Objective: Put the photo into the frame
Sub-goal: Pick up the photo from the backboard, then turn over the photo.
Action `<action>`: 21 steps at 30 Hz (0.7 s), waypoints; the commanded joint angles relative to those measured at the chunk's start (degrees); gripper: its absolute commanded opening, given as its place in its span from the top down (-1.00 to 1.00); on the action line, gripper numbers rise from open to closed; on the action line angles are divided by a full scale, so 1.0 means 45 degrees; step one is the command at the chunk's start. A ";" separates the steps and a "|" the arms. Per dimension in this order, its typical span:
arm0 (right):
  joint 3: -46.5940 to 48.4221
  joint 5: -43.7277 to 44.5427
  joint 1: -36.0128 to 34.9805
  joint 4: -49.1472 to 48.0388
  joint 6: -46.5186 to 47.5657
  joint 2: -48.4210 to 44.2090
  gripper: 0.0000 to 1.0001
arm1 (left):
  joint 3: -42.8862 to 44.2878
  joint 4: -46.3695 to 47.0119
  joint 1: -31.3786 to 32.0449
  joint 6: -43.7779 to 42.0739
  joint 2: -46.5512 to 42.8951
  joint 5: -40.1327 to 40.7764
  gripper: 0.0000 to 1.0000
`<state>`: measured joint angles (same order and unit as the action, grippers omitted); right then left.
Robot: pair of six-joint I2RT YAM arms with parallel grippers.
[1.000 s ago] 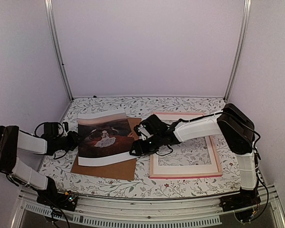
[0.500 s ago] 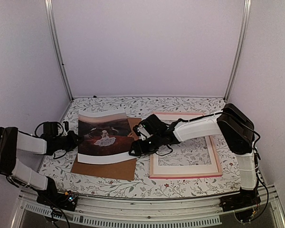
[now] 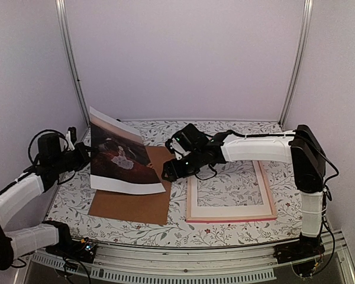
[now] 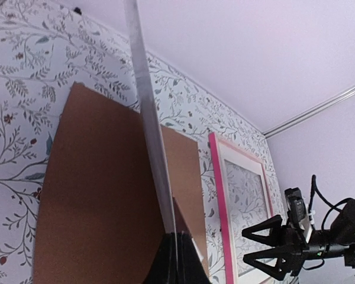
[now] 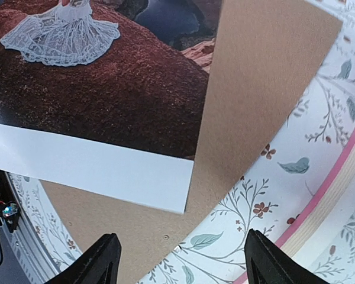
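The photo (image 3: 121, 163) no longer lies flat on the board (image 3: 133, 207). It now stands tilted, its left edge high and its white lower border low over the brown card; we cannot tell whether that border still touches. The left arm has risen with it, and the left gripper (image 3: 83, 155) has closed on the photo's left edge. In the wrist view the sheet runs edge-on straight out of the shut fingers (image 4: 177, 263). The right arm has risen too, and the right gripper (image 3: 165, 174) has widened. It hangs empty, jaws apart, just beside the photo's lower right corner.

We judge the pick-up done and the carry to the frame (image 3: 231, 216) not yet begun. The frame lies flat to the right of the board with nothing inside its rails but tabletop.

Plain lilac walls (image 3: 183, 59) close the cell on three sides, with a metal post (image 3: 71, 59) in each back corner. The table (image 3: 236, 131) wears a white cloth printed with leafy sprigs.
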<state>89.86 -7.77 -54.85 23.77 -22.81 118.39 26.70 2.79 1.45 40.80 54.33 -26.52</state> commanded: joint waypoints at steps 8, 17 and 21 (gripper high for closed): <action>0.1260 0.0900 -0.0016 0.1164 0.0656 -0.1465 -0.52 | 0.5848 -0.6842 0.0429 -0.3319 -0.0780 0.2639 1.00; 0.0623 0.1558 0.0359 0.1603 0.0583 -0.2031 -0.52 | 1.0148 -1.0451 0.0598 -0.5652 0.1130 0.3478 1.00; 0.0157 0.1656 0.0531 0.1593 0.0505 -0.2317 -0.52 | 1.1591 -1.1861 0.1000 -0.6400 0.2210 0.4297 1.00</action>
<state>92.53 -2.04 -53.47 29.93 -20.29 111.15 73.65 -41.23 3.90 17.58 60.88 -11.20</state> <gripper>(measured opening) 0.759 0.006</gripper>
